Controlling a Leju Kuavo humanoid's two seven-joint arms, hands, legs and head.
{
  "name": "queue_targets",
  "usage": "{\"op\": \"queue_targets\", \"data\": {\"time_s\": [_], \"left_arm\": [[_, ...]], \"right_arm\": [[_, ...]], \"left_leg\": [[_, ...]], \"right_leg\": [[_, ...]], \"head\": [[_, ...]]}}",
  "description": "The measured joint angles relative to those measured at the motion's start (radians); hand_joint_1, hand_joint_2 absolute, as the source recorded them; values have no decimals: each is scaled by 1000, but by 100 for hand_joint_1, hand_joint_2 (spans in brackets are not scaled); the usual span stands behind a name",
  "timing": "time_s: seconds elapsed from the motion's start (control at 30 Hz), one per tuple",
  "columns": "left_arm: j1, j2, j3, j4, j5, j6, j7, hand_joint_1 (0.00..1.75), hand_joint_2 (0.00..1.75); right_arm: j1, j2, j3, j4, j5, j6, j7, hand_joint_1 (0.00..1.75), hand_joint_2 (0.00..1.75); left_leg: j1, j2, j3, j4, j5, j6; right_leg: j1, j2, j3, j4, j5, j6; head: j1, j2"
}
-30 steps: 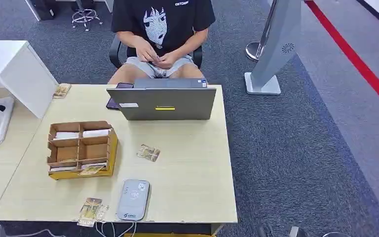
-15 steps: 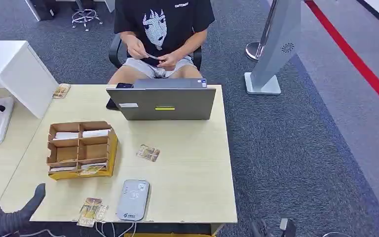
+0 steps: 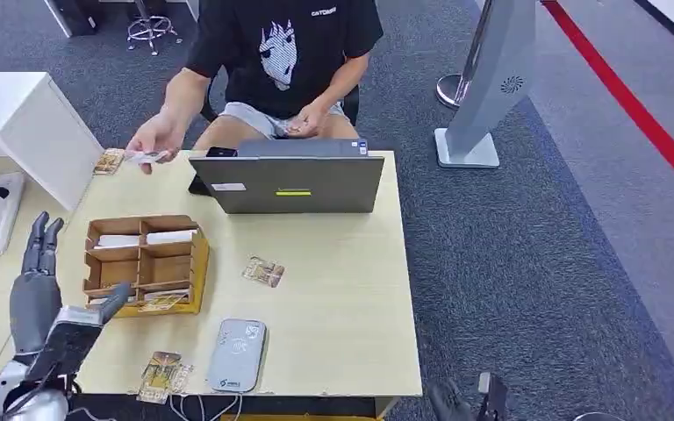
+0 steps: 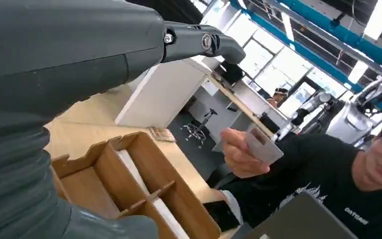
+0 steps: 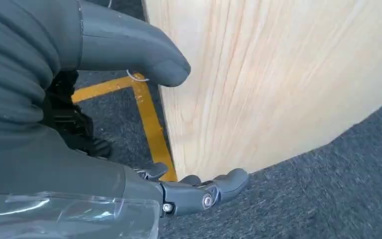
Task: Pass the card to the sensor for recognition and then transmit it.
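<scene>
Head view shows the left robot hand (image 3: pixel 39 294) now raised at eight o'clock over the bench (image 3: pixel 342 298), fingers spread and holding nothing, beside the wooden organizer (image 3: pixel 145 263); the right robot hand (image 5: pixel 129 149) hangs unclenched below the bench edge. Beyond, at eleven o'clock, the person's hand (image 3: pixel 154 140) now extends a card (image 3: pixel 147 157) toward it, so the handover looks about to begin; the sensor (image 3: pixel 236 353) waits at six o'clock.

Beside the matt grey plastic left hand (image 3: pixel 37 294) stood a compartmented box (image 3: pixel 145 263) of plain brown wood on the smooth, pale wood-grain table (image 3: pixel 342 298), with a glossy grey plastic sensor (image 3: pixel 237 354) farther off and rough grey carpet (image 3: pixel 527 263) beyond.
</scene>
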Motion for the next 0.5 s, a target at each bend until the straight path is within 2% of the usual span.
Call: {"op": "queue_targets", "data": {"time_s": [0.47, 0.5], "left_arm": [[-157, 95, -204, 155, -374, 169, 138, 0, 175], [-167, 101, -220, 166, -401, 182, 148, 166, 175]], "right_arm": [[-27, 14, 55, 3, 52, -32, 18, 0, 175], [-29, 16, 58, 3, 53, -34, 19, 0, 175]], "left_leg": [[0, 0, 0, 0, 0, 0], [0, 0, 0, 0, 0, 0]], "right_leg": [[0, 0, 0, 0, 1, 0], [0, 0, 0, 0, 1, -1]], "head": [[0, 0], [0, 0]]}}
